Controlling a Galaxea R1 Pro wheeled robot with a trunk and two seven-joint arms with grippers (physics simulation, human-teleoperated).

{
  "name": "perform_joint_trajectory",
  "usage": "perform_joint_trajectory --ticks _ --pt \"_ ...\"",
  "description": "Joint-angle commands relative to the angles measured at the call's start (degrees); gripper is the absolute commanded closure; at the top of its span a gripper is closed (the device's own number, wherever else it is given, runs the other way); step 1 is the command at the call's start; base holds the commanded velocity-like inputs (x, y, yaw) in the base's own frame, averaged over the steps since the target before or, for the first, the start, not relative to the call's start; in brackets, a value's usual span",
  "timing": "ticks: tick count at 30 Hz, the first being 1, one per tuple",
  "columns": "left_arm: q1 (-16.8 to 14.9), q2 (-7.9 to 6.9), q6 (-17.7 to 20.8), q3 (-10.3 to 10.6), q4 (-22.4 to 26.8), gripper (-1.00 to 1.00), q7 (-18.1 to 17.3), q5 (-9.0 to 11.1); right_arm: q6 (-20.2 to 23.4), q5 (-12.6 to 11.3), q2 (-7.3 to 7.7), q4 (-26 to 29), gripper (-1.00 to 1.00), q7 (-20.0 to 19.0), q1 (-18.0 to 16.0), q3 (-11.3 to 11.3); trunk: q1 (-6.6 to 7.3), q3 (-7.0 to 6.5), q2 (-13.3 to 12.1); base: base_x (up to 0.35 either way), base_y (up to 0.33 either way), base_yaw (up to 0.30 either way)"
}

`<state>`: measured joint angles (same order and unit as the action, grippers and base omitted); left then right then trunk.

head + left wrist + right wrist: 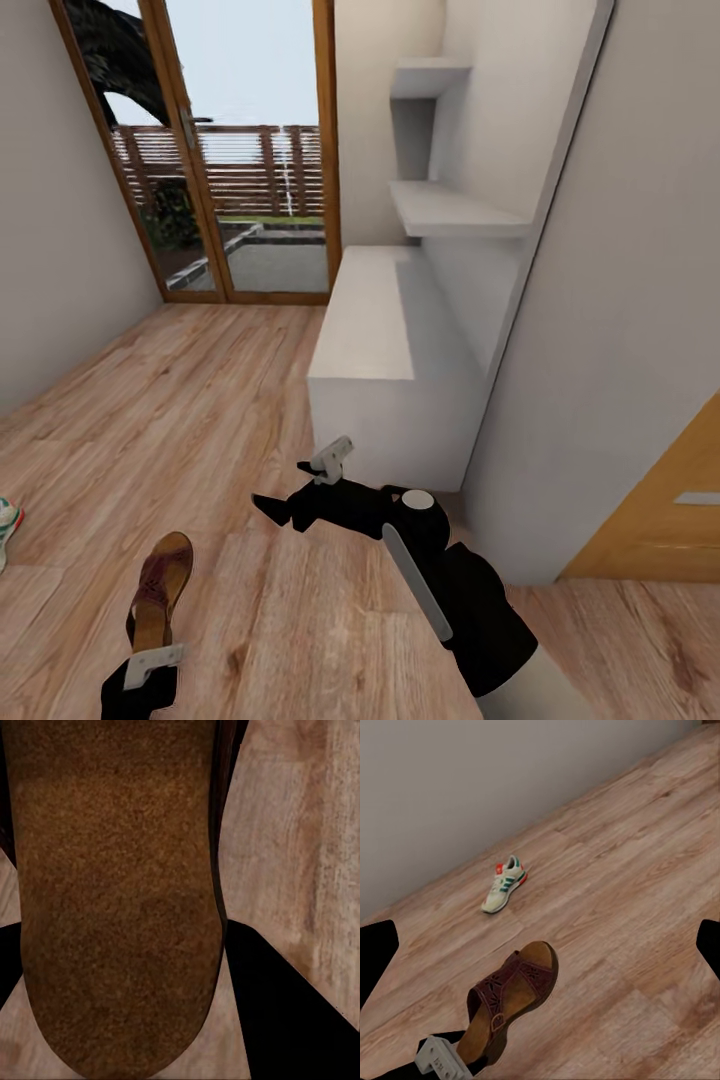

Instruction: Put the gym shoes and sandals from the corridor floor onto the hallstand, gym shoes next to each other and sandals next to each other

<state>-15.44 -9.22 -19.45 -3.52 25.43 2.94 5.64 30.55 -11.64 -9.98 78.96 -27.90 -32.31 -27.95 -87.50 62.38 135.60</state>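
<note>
A dark brown sandal (160, 588) is at the bottom left of the head view, toe pointing away from me. My left gripper (146, 668) is shut on its heel end. In the left wrist view the sandal's tan footbed (120, 892) runs between the black fingers (292, 1012). One white gym shoe (504, 885) with green stripes lies on the corridor floor (200, 420) near the left wall, and its heel peeks in at the edge of the head view (5, 528). My right gripper (272, 510) hangs open and empty before the hallstand (360, 330). The other shoe and sandal are out of view.
The hallstand's staggered wall shelves (450, 210) rise above its bench top on the right. A glass door with a wooden frame (250, 150) closes the corridor's far end. A wooden door (660, 520) is at the right, and plain walls flank the floor.
</note>
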Motion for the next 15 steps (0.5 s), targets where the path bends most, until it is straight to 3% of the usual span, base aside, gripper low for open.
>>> perform_joint_trajectory --ticks 1,15 --pt "0.0 -0.02 -0.2 0.2 0.0 1.00 0.0 0.4 0.5 -0.4 -0.02 0.0 -1.00 0.0 0.0 0.0 0.00 -0.04 0.0 0.069 0.303 0.000" --pt "0.0 -0.08 -0.2 0.2 0.0 1.00 0.0 0.5 0.5 -0.4 -0.02 0.0 -1.00 0.0 0.0 0.0 0.00 -0.93 0.0 0.085 0.311 0.000"
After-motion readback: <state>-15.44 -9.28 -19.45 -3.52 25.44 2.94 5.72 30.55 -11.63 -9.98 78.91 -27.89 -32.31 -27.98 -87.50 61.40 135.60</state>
